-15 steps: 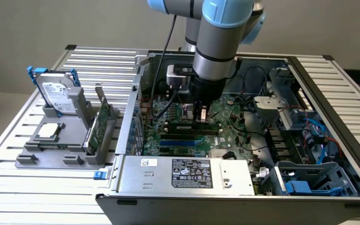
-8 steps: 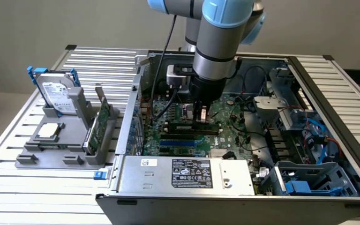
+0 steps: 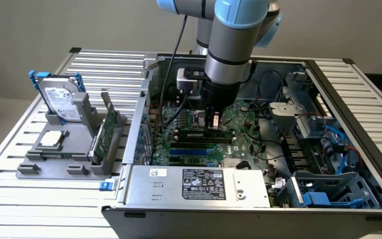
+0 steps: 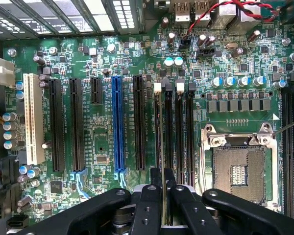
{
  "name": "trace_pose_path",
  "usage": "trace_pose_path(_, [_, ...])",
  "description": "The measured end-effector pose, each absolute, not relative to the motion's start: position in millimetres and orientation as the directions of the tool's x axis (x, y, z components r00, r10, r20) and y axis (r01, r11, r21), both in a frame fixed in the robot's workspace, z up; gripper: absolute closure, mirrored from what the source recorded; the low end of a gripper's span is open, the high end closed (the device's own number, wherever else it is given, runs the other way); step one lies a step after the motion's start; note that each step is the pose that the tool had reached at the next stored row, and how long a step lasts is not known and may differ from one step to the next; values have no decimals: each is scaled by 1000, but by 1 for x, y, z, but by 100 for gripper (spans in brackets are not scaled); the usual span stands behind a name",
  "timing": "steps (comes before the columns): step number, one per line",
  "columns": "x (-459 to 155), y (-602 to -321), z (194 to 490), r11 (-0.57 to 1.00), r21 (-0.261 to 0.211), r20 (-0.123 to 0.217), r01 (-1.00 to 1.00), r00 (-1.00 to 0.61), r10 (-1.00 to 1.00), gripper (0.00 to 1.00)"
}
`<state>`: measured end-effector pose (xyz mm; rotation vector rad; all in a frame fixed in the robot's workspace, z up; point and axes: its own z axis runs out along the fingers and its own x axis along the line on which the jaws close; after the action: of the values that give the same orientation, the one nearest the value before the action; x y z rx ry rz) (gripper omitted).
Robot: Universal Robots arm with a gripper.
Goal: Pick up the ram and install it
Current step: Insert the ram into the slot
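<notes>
My gripper point(image 3: 212, 121) reaches down into the open computer case point(image 3: 350, 99) over the motherboard point(image 4: 103, 147). Its two dark fingers point(image 4: 149, 196) are shut on the ram point(image 4: 160, 132), which the wrist view shows edge-on as a thin line. The stick runs along the memory slot nearest the long black expansion slots, ending by a white clip point(image 4: 158, 88). In the exterior view the ram point(image 3: 194, 133) is a long dark strip directly under the gripper, level with the slots. Whether it is pressed fully home I cannot tell.
Three more memory slots point(image 4: 181, 132) lie beside the held stick, then the bare processor socket point(image 4: 237, 171). A blue slot point(image 4: 117, 122) and black slots sit on the other side. Outside the case, a grey holder point(image 3: 65, 159) carries a blue-handled hard drive point(image 3: 61, 102) and a wide green card point(image 3: 108, 134).
</notes>
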<state>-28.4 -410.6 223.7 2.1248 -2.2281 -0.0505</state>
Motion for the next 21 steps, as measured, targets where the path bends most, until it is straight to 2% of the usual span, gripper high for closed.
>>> trace_pose_path(21, [-28, -411, 220, 38, 68, 22, -997, -36, -999, 86])
